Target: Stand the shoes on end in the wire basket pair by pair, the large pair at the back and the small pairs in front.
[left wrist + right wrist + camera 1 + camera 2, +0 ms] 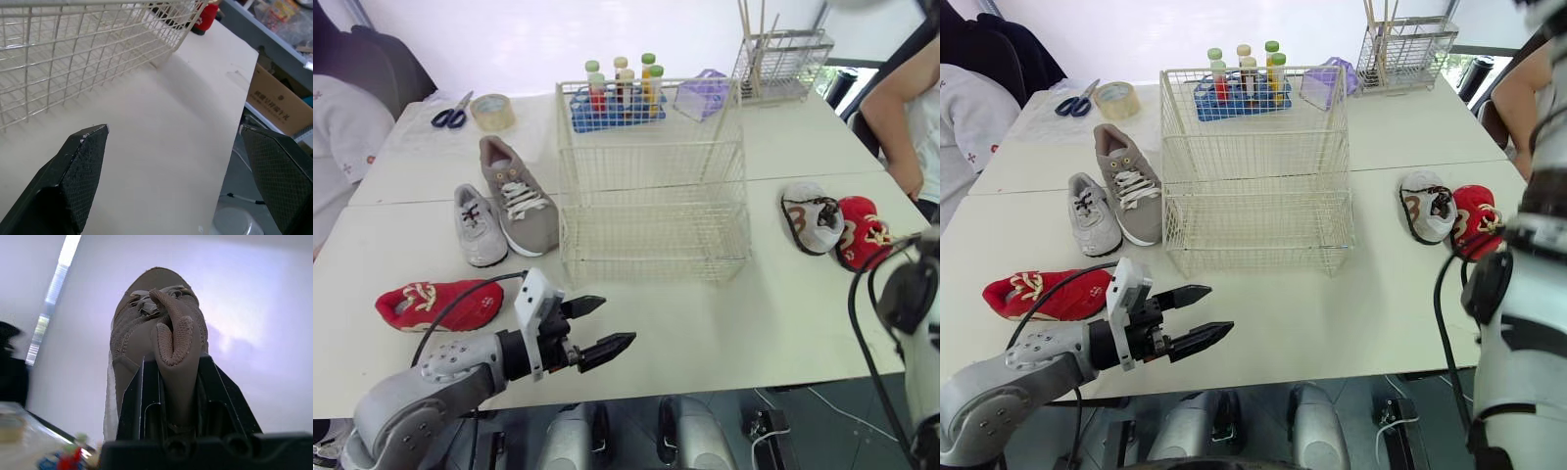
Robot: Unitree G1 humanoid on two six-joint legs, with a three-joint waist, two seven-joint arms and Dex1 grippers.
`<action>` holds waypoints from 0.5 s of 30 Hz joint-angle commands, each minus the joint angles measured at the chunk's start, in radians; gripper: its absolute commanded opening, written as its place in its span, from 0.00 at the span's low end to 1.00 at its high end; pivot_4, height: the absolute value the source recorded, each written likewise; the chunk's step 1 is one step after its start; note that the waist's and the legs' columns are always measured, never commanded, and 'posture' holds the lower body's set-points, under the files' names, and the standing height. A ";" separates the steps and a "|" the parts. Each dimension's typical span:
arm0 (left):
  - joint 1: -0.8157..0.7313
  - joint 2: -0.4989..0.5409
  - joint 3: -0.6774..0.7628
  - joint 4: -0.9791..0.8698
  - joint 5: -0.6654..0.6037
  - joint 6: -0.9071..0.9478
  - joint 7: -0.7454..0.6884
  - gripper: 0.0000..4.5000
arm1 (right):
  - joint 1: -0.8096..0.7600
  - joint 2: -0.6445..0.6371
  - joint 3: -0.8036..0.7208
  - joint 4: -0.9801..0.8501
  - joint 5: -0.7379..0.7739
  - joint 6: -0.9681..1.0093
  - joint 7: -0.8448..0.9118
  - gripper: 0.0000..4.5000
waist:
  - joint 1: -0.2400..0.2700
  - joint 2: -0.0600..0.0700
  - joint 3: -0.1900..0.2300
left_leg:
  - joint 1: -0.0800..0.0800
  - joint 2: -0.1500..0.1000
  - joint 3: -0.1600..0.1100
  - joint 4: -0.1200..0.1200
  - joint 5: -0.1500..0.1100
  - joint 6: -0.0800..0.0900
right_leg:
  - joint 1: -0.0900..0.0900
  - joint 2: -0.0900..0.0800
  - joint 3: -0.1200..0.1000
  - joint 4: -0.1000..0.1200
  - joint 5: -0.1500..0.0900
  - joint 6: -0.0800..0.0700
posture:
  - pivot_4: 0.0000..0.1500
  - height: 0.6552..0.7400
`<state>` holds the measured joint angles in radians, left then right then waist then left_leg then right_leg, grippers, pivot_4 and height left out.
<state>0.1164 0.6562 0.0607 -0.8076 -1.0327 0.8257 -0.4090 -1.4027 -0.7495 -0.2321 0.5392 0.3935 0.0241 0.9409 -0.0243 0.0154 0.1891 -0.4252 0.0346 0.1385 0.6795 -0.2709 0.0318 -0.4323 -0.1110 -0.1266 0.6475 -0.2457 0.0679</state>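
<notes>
Up in the right wrist view, a large brown shoe [156, 318] is clamped between the two black fingers of the right end effector [176, 360], gripped at its padded heel collar with the laces and toe pointing away from the camera. It is raised against a pale wall, off the table [724, 333].

Its mate, the other large shoe [519, 196], lies sole-down on the table just left of the wire basket [651, 235], toe toward the robot. A small grey shoe [478, 227] lies touching or almost touching its left side. Nearer the front edge, well left of the basket, a small red shoe [440, 305] lies sole-down. Right of the basket, a small white shoe [813, 220] and another red shoe [862, 233] lie together.

The basket stands mid-table with no shoes inside it.

The left end effector [619, 321] hovers over the table's front edge, ahead of the basket's near left corner, its fingers spread wide and holding nothing.

Behind the basket stand a blue rack of tubes [619, 98], a purple box [702, 93] and a wire rack with sticks [783, 61]; a tape roll [492, 111] and scissors [454, 113] lie at the far left. A person's arm [911, 108] shows at the right.
</notes>
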 commanded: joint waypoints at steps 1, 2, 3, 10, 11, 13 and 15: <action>0.102 0.029 0.104 -0.078 -0.040 -0.013 0.031 1.00 | -0.103 0.030 0.091 -0.011 0.086 0.072 0.330 0.05 | 0.001 -0.001 0.000 | 0.000 0.000 0.000 0.000 0.000 0.000 | 0.000 0.000 0.000 0.000 0.000 0.000 | 1.00 1.00; 0.138 0.030 0.137 -0.086 -0.045 -0.022 0.039 1.00 | -0.114 0.034 0.114 -0.016 0.093 0.087 0.399 0.05 | 0.003 -0.002 0.000 | 0.000 0.000 0.000 0.000 0.000 0.000 | 0.000 -0.001 0.000 -0.001 0.000 0.000 | 1.00 1.00; 0.171 0.029 0.168 -0.093 -0.054 -0.031 0.045 1.00 | -0.122 0.037 0.134 -0.019 0.096 0.095 0.454 0.05 | 0.004 -0.002 0.000 | 0.000 0.000 0.000 0.001 -0.001 0.002 | 0.001 -0.001 -0.001 -0.001 0.000 0.000 | 1.00 1.00; 0.661 -0.005 0.614 -0.142 -0.376 -0.098 -0.082 1.00 | -0.163 0.002 0.284 -0.046 0.207 0.106 0.673 0.05 | 0.005 -0.012 0.006 | -0.003 -0.003 0.000 0.004 -0.005 0.006 | 0.001 -0.008 -0.002 -0.006 0.000 -0.001 | 1.00 1.00; 0.755 -0.022 0.697 -0.129 -0.435 -0.102 -0.144 1.00 | -0.169 -0.003 0.305 -0.033 0.221 0.089 0.673 0.05 | 0.004 -0.012 0.007 | -0.003 -0.003 0.000 0.004 -0.005 0.006 | 0.002 -0.008 -0.002 -0.008 -0.001 -0.003 | 1.00 1.00; 0.905 -0.063 0.857 -0.072 -0.499 -0.114 -0.263 1.00 | -0.174 -0.021 0.358 -0.007 0.244 0.053 0.673 0.05 | 0.000 -0.012 0.008 | -0.004 -0.003 0.000 0.003 -0.007 0.005 | 0.001 -0.008 -0.002 -0.012 -0.002 -0.004 | 1.00 1.00; 0.998 -0.089 0.999 0.036 -0.504 -0.132 -0.360 1.00 | -0.181 -0.031 0.400 0.018 0.271 0.025 0.673 0.05 | 0.003 -0.011 0.008 | -0.004 -0.003 0.000 0.002 -0.009 0.003 | -0.003 -0.008 -0.003 -0.016 -0.002 -0.005 | 1.00 1.00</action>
<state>1.0769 0.5783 0.9332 -0.8418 -1.4990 0.7217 -0.6731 -1.5355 -0.7656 0.1603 0.5510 0.6052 0.0825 1.6108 -0.0213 0.0045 0.1971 -0.4295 0.0311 0.1382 0.6810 -0.2802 0.0353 -0.4356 -0.1187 -0.1305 0.6315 -0.2479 0.0631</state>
